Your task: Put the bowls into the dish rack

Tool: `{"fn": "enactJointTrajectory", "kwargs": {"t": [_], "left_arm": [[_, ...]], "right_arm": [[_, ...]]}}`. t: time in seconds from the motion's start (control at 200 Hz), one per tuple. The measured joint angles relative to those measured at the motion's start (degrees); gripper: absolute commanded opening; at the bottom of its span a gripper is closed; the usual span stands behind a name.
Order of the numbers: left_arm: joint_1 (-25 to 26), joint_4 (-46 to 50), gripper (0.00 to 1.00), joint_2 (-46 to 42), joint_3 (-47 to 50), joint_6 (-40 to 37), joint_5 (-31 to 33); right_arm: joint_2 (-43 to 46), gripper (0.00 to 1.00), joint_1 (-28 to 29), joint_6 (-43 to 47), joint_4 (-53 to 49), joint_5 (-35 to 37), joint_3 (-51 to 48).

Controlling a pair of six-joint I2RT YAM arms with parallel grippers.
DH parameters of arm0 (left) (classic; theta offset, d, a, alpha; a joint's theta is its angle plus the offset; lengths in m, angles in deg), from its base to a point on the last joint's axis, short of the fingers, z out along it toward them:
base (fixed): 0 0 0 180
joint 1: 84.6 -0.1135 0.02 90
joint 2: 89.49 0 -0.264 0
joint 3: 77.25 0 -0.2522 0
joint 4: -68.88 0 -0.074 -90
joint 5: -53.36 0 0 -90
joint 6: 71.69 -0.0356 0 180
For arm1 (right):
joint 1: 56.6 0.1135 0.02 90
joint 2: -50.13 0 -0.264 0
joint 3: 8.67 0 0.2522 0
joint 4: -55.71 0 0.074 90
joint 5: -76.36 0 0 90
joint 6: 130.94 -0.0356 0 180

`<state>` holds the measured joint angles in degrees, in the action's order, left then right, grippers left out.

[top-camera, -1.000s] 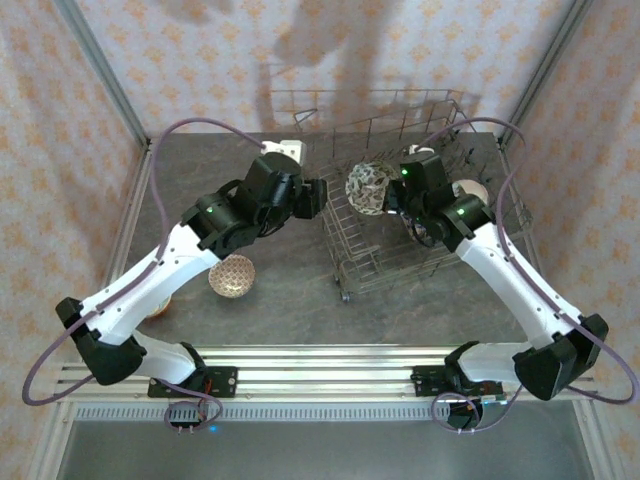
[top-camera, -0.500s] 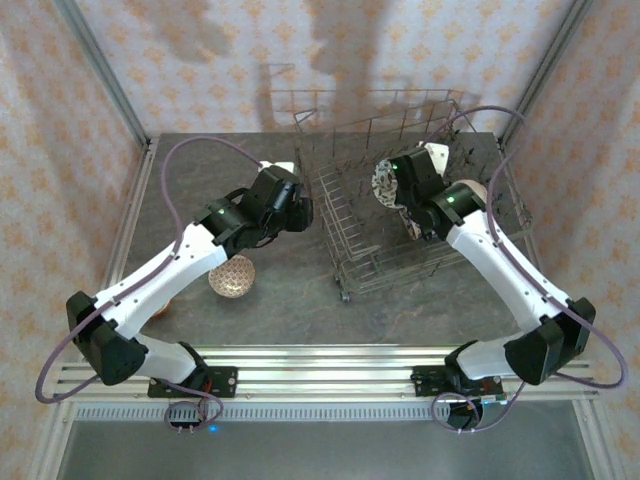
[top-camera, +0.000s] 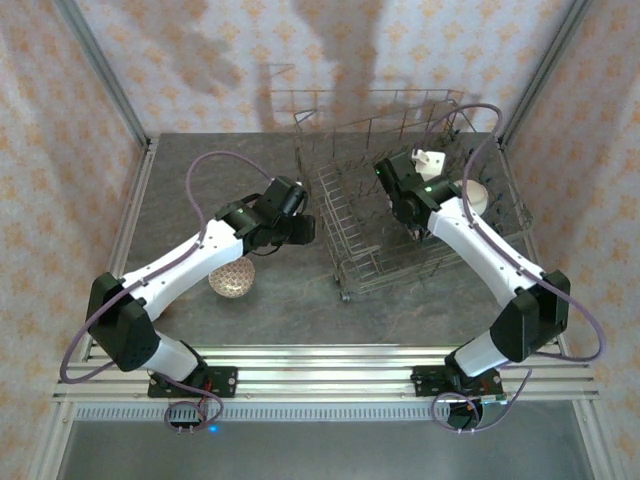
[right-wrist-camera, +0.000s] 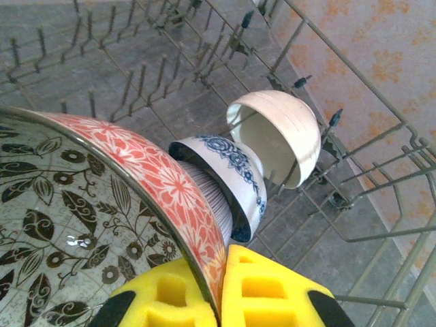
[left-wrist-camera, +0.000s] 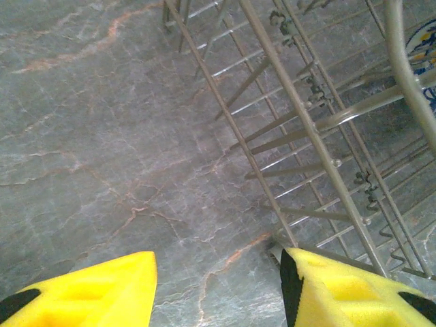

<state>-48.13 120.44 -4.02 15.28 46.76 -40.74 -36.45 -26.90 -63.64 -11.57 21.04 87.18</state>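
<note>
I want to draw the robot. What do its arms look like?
The left arm and right arm both have white links, black joints, a small green light and a looping purple cable. Their fingers are chunky bright yellow pads.

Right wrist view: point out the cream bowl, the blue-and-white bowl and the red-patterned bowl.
cream bowl [right-wrist-camera: 291, 128], right wrist view, outer wall.
blue-and-white bowl [right-wrist-camera: 238, 172], right wrist view, outer wall.
red-patterned bowl [right-wrist-camera: 155, 181], right wrist view, outer wall.

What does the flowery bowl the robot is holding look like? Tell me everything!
The flowery bowl looks like shiny ceramic: red with pale flowers outside, cream with black leaves inside. It is tipped on its edge over the dish rack, its rim pinched between yellow fingers, close beside a blue-and-white bowl.
</note>
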Motion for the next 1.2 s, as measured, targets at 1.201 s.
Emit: {"fn": "enactJointTrajectory", "kwargs": {"t": [1.201], "left_arm": [[4.22,-5.86,0.54,10.75,-3.04,3.21,-5.92]], "right_arm": [[-10.45,0.0,2.4,-4.46,-14.53,15.26,8.5]]}}
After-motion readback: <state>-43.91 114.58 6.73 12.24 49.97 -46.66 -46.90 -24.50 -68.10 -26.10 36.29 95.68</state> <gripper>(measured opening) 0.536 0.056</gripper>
